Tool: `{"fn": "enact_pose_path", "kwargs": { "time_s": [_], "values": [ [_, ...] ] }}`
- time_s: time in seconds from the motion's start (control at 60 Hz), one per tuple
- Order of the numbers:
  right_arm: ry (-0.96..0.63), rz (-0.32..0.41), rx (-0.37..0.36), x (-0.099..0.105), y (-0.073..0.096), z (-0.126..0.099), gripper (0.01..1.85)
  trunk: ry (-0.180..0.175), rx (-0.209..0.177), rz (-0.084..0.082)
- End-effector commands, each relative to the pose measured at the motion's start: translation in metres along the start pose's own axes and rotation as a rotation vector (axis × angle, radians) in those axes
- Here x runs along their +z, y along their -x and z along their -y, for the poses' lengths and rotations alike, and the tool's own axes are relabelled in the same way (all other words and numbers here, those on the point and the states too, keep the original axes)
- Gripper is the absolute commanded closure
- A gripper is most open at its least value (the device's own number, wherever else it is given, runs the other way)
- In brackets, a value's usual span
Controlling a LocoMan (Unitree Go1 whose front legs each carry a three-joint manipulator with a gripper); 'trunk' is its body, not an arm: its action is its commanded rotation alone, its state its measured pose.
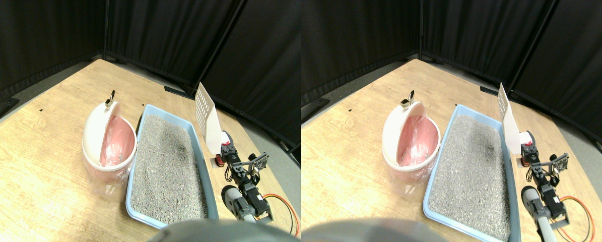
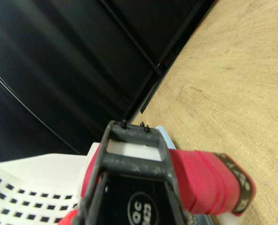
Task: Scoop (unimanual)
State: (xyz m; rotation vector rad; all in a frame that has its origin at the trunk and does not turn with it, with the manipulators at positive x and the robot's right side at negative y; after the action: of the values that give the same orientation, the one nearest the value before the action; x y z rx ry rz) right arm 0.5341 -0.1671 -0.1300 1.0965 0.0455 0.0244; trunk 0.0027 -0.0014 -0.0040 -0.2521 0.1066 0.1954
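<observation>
The end effector [image 1: 223,149] clamps the slotted litter scoop [image 1: 206,117] by its red-wrapped handle [image 2: 209,180], raised beside the litter tray [image 1: 207,176]; scooping and dumping into the bin [image 1: 96,143] beyond seem undone.

Light wooden tabletop [image 1: 39,166] carries the setup. Blue litter tray [image 1: 206,174] sits on it, touching a white swing-lid bin [image 1: 96,136] alongside.

Scoop [image 2: 31,192] cut off by edge
</observation>
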Motion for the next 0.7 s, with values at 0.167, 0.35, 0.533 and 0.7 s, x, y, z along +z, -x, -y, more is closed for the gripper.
{"fn": "enact_pose_path", "kwargs": {
  "time_s": [0.167,0.35,0.533,0.7],
  "values": [
    [-0.019,-0.028,0.122,0.003,-0.004,-0.029,1.80,0.011,0.007,0.014],
    [0.094,-0.022,0.141,0.002,-0.007,-0.029,1.80,0.017,0.013,0.012],
    [0.261,-0.006,0.165,0.001,-0.007,-0.029,1.80,0.028,0.024,0.009],
    [0.510,0.014,0.203,0.002,-0.009,-0.032,1.80,0.037,0.037,0.009]
  ]
}}
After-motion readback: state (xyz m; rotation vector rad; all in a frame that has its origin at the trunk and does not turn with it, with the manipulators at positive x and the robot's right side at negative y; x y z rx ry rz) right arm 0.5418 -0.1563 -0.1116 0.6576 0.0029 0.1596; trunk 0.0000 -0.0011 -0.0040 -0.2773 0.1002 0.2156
